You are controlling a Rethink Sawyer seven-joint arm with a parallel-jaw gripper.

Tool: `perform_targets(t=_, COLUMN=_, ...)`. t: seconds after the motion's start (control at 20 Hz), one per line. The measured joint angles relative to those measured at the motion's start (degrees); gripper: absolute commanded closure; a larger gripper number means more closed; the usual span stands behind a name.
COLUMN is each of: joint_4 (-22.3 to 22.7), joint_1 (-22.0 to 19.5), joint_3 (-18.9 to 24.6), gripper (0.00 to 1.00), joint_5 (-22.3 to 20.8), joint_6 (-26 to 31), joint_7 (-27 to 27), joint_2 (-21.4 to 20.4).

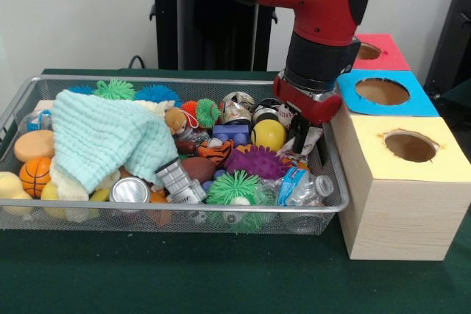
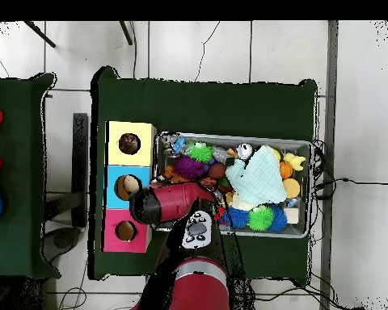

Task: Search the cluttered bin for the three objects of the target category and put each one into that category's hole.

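Observation:
The cluttered bin (image 1: pixel 184 209) is a long silver wire-mesh basket on the green table, full of toys; it also shows in the overhead view (image 2: pixel 229 136). My gripper (image 1: pixel 298 136) reaches down into the bin's right end, beside a yellow ball (image 1: pixel 268 135) and behind a clear plastic bottle (image 1: pixel 305 185). I cannot tell whether it holds anything. In the overhead view the red arm (image 2: pixel 169 202) hides the gripper. Three wooden boxes with round holes stand next to the bin: yellow top (image 1: pixel 408 145), blue top (image 1: pixel 383 92), red top (image 1: pixel 375 51).
A mint cloth (image 1: pixel 103 141) covers the bin's left half. Around it lie a silver can (image 1: pixel 130 190), a small basketball (image 1: pixel 34 174), a purple spiky ball (image 1: pixel 257 161), a green spiky ball (image 1: pixel 232 187) and a tiger toy (image 1: pixel 215 152). The yellow box stands close against the bin's right wall.

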Motion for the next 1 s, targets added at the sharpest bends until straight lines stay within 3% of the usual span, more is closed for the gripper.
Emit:
perform_targets(t=0.65, joint_4=0.2, joint_1=-0.2, joint_3=0.0, gripper=1.0, joint_5=0.0, joint_6=0.0, joint_7=0.0, joint_2=0.4)
perform_targets(t=1.0, joint_4=3.2, joint_1=-1.6, joint_3=0.4, gripper=1.0, joint_5=0.0, joint_6=1.0, joint_7=0.0, joint_2=-3.1)
